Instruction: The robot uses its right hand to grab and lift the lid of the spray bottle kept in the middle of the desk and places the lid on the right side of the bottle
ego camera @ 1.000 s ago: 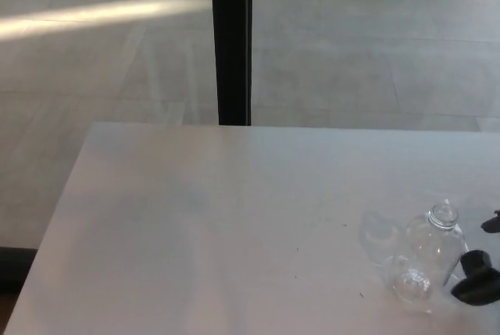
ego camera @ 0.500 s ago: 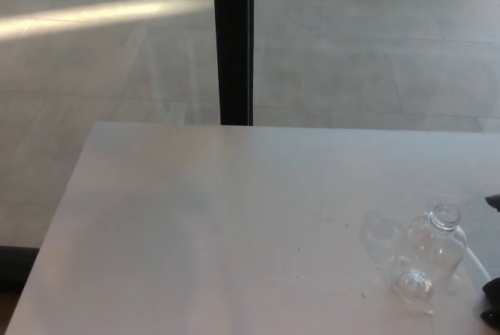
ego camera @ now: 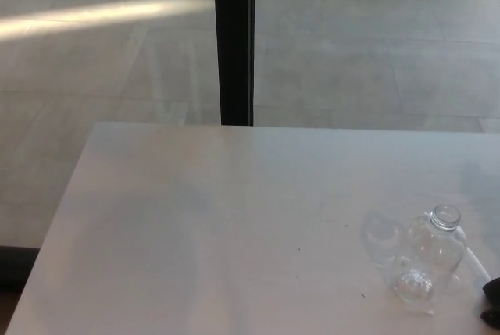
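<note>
One clear spray bottle uncapped on white desk, right hand barely showing, grip unreadable, dark post behind.

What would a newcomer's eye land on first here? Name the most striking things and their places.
First, the clear spray bottle standing open-necked, no lid on it, near the right edge of the white desk. Next, the black post rising behind the desk's far edge. A sliver of the robot's black right hand shows at the lower right corner.

White desk, clear uncapped spray bottle upright near its right edge.
</note>
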Controlling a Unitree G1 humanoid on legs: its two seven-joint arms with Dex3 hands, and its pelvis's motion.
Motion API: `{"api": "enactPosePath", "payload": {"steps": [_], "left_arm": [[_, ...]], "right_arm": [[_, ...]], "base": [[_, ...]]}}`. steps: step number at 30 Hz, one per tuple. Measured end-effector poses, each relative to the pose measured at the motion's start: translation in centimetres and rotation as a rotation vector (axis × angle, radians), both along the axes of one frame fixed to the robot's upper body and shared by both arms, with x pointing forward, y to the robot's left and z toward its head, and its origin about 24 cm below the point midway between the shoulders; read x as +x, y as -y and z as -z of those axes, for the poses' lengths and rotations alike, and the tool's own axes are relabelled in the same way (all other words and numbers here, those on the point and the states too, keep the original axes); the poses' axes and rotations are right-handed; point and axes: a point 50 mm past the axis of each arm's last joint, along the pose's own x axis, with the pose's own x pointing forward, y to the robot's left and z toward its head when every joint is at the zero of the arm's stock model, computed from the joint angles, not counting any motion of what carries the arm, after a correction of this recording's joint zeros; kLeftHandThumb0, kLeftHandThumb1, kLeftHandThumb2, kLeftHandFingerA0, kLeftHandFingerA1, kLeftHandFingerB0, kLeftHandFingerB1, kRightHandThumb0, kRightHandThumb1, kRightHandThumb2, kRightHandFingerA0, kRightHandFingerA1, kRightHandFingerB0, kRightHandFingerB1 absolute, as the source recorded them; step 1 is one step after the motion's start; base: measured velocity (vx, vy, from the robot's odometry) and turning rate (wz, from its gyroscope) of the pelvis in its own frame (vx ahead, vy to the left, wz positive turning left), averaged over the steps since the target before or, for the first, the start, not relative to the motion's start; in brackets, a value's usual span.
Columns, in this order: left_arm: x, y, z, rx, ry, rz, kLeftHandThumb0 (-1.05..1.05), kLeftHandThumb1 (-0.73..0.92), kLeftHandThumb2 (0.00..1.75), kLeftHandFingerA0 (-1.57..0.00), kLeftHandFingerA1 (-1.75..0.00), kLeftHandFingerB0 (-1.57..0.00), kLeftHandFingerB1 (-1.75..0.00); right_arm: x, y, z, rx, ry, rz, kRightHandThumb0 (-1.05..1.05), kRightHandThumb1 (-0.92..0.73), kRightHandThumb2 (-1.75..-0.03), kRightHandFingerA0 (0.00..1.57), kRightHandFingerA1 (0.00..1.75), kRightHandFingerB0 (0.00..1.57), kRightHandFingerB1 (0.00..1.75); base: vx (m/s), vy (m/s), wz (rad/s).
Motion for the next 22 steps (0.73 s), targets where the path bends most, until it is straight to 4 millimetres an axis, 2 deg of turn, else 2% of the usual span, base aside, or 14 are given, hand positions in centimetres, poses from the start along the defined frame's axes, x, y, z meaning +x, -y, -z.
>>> {"api": "enactPosePath", "payload": {"steps": [1, 2, 4, 5, 9, 10, 11, 12, 14, 15, 16, 18, 19, 22], "left_arm": [[0.0, 0.0, 0.0, 0.000, 0.001, 0.000, -0.86, 0.72, 0.86, -0.49, -0.56, -0.31, -0.44], [0.0, 0.0, 0.0, 0.000, 0.001, 0.000, -0.81, 0.90, 0.67, -0.50, -0.51, -0.35, -0.37], [0.0, 0.0, 0.0, -0.001, 0.001, 0.000, -0.83, 0.89, 0.67, -0.53, -0.54, -0.36, -0.37], [0.0, 0.0, 0.0, -0.001, 0.001, 0.000, -0.82, 0.89, 0.67, -0.50, -0.52, -0.33, -0.37], [0.1, 0.0, 0.0, -0.001, 0.003, 0.000, -0.83, 0.89, 0.66, -0.53, -0.53, -0.35, -0.38], [0.1, 0.0, 0.0, -0.001, 0.003, 0.000, -0.82, 0.89, 0.66, -0.51, -0.52, -0.33, -0.37], [0.1, 0.0, 0.0, -0.001, 0.003, 0.000, -0.82, 0.89, 0.66, -0.51, -0.52, -0.33, -0.37], [0.1, 0.0, 0.0, -0.001, 0.003, -0.001, -0.81, 0.88, 0.67, -0.52, -0.52, -0.35, -0.38], [0.1, 0.0, 0.0, -0.001, 0.004, -0.001, -0.82, 0.88, 0.66, -0.52, -0.51, -0.35, -0.37], [0.1, 0.0, 0.0, -0.001, 0.005, -0.001, -0.89, 0.70, 0.85, -0.47, -0.55, -0.31, -0.44], [0.1, 0.0, 0.0, -0.001, 0.005, -0.001, -0.82, 0.89, 0.66, -0.51, -0.51, -0.35, -0.37], [0.2, 0.0, 0.0, -0.001, 0.006, -0.001, -0.82, 0.89, 0.66, -0.51, -0.51, -0.35, -0.37], [0.2, 0.0, 0.0, -0.001, 0.006, -0.001, -0.82, 0.87, 0.66, -0.49, -0.50, -0.35, -0.38], [0.2, 0.0, 0.0, -0.001, 0.005, -0.002, -0.84, 0.87, 0.67, -0.51, -0.50, -0.33, -0.37]], "right_arm": [[-0.3, 0.5, -0.1, 0.007, 0.007, 0.020, -1.02, -0.64, -1.09, 0.00, 0.30, 0.00, 0.37], [-0.6, 0.9, -0.2, 0.012, 0.012, 0.036, -1.05, -0.64, -1.08, 0.00, 0.25, 0.05, 0.39], [-1.7, 2.5, -0.3, 0.035, 0.024, 0.105, -1.04, -0.64, -1.06, 0.00, 0.34, 0.07, 0.48], [-2.3, 3.4, -0.3, 0.047, 0.027, 0.141, -1.04, -0.59, -0.80, 0.00, 0.50, 0.01, 0.62], [-4.9, 6.7, 1.0, 0.110, 0.028, 0.298, -0.84, -0.52, -0.96, 0.00, 0.54, 0.06, 0.58], [-5.7, 7.5, 1.6, 0.135, 0.027, 0.339, -0.81, -0.68, -0.60, 0.00, 0.61, 0.00, 0.72], [-6.6, 8.4, 2.3, 0.166, 0.028, 0.388, -0.81, -0.68, -0.60, 0.00, 0.61, 0.00, 0.72], [-7.7, 9.4, 3.1, 0.204, 0.032, 0.443, -0.79, -0.66, -0.60, 0.00, 0.77, 0.01, 0.73], [-9.3, 10.6, 4.4, 0.258, 0.041, 0.526, -0.79, -0.72, -0.63, 0.00, 0.63, 0.00, 0.66], [-10.3, 11.3, 5.3, 0.291, 0.046, 0.577, -0.74, -0.54, -0.92, 0.03, 0.61, 0.00, 0.54], [-10.9, 11.8, 5.8, 0.315, 0.051, 0.612, -0.63, -0.69, -0.63, 0.00, 0.77, 0.00, 0.65], [-12.8, 12.7, 7.5, 0.401, 0.085, 0.709, -0.63, -0.69, -0.63, 0.00, 0.77, 0.00, 0.65], [-13.6, 12.9, 8.2, 0.442, 0.102, 0.747, -0.39, -0.53, -1.10, 0.09, 0.61, 0.09, 0.61], [-15.4, 13.3, 9.9, 0.538, 0.147, 0.834, -0.39, -0.55, -1.11, 0.12, 0.64, 0.11, 0.63]], "base": [[0.00, 0.000, 0.00], [0.00, 0.000, 0.00], [0.00, 0.000, 0.00], [0.00, 0.000, 0.00], [0.00, 0.000, 0.00], [0.00, 0.000, 0.00], [0.00, 0.000, 0.00], [0.00, 0.000, 0.00], [0.00, 0.000, 0.00], [0.00, 0.000, 0.00], [0.00, 0.000, 0.00], [0.00, 0.000, 0.00], [0.00, 0.000, 0.00], [0.00, 0.000, 0.00]]}}
